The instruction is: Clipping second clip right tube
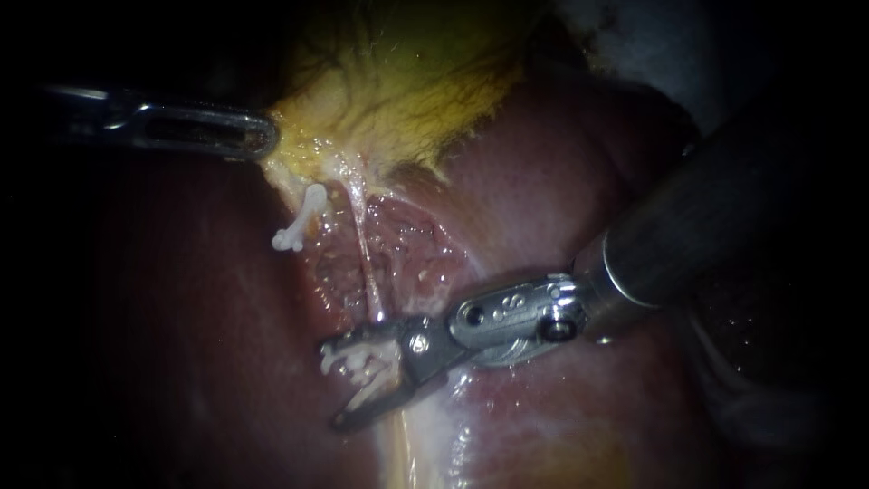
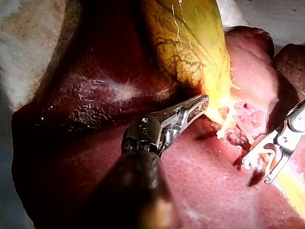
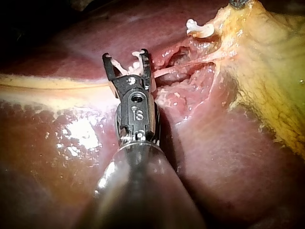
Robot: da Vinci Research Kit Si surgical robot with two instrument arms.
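The right tube (image 1: 367,263) is a thin pale strand running from the yellow gallbladder (image 1: 398,81) down across raw tissue. Its lower end meets my right instrument (image 1: 330,385), whose jaws stand wide apart and hold a white clip (image 1: 367,362) between them. In the right wrist view the tube (image 3: 176,69) reaches one jaw of this instrument (image 3: 125,55). Another white clip (image 1: 299,222) sits on a short tube to the left. My left instrument (image 1: 267,136) is shut on the gallbladder's edge, also seen in the left wrist view (image 2: 202,101).
Dark red liver (image 1: 543,181) surrounds the dissected bed on the left and right. A pale yellowish band (image 1: 407,453) runs under the right instrument's jaws. The right instrument's thick shaft (image 1: 706,217) crosses the liver from the upper right.
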